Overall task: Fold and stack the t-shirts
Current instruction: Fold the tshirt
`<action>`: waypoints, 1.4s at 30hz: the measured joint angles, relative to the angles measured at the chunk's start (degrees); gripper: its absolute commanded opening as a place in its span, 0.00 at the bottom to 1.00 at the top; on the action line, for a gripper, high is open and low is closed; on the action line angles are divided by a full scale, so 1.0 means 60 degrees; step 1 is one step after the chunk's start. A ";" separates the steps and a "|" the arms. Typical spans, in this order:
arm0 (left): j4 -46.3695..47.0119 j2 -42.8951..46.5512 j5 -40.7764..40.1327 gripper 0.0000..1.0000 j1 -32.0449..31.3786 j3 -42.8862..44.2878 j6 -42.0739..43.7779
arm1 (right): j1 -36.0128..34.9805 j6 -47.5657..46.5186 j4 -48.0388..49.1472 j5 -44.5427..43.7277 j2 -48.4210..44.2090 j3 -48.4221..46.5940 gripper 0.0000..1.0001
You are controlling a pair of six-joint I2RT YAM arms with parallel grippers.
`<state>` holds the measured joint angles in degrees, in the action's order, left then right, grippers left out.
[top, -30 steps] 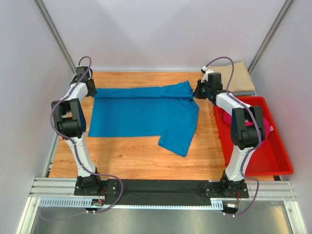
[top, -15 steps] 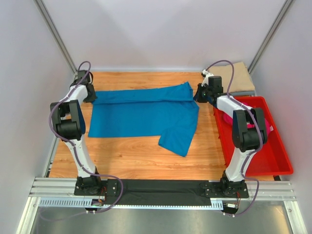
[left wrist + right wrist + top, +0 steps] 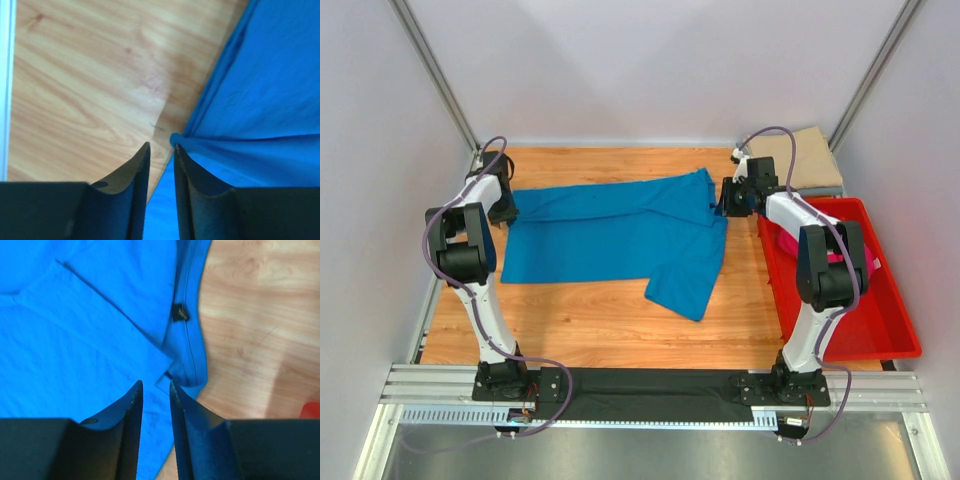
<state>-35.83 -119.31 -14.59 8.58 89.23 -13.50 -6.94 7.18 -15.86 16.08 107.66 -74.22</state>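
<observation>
The bright blue t-shirt lies spread on the wooden table, with one sleeve hanging toward the front at the right. My left gripper is at its far left corner. In the left wrist view the jaws stand narrowly apart with the cloth corner at one fingertip and nothing between them. My right gripper is over the far right edge. In the right wrist view the jaws stand narrowly apart above the blue cloth near the collar tag. The tan shirt lies folded at the back right. The magenta shirt is in the bin. The grey-blue shirt lies under the tan shirt, its edge showing.
A red plastic bin stands along the right side of the table, close to the right arm. Bare wood lies in front of the blue shirt. Grey walls close in the left, back and right sides.
Both grippers have moved a little toward the near side along the shirt's far corners. The shirt's far edge has shifted slightly with them.
</observation>
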 measured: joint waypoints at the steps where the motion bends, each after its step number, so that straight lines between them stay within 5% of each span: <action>1: -0.0142 0.0018 -0.0127 0.36 -0.0015 0.0000 -0.0036 | 0.0000 -0.0047 -0.0197 0.0033 -0.0004 -0.0018 0.31; 10: -0.0506 0.0517 0.0645 0.42 -0.0255 0.0244 -0.0448 | -0.0098 -0.0025 -0.1217 0.0943 0.0306 -0.1570 0.40; 16: -0.0535 -0.0113 0.1945 0.42 -0.0412 0.1297 -0.0645 | -0.0189 -0.0382 -0.1741 0.1537 0.2055 -0.4401 0.46; 25: -0.1239 -0.1264 0.1683 0.43 -0.0415 0.1967 -0.1198 | -0.0197 -0.1035 -0.3566 0.2477 0.4462 -0.6721 0.45; 42: -0.1548 -0.1392 0.1395 0.42 -0.0419 0.2146 -0.1559 | -0.0193 -0.2080 -0.5096 0.3056 0.5064 -0.7063 0.44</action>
<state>-45.12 -127.66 -6.22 6.07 102.10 -22.85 -8.10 -5.30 -46.44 34.41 138.04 -116.60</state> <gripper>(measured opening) 0.424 0.437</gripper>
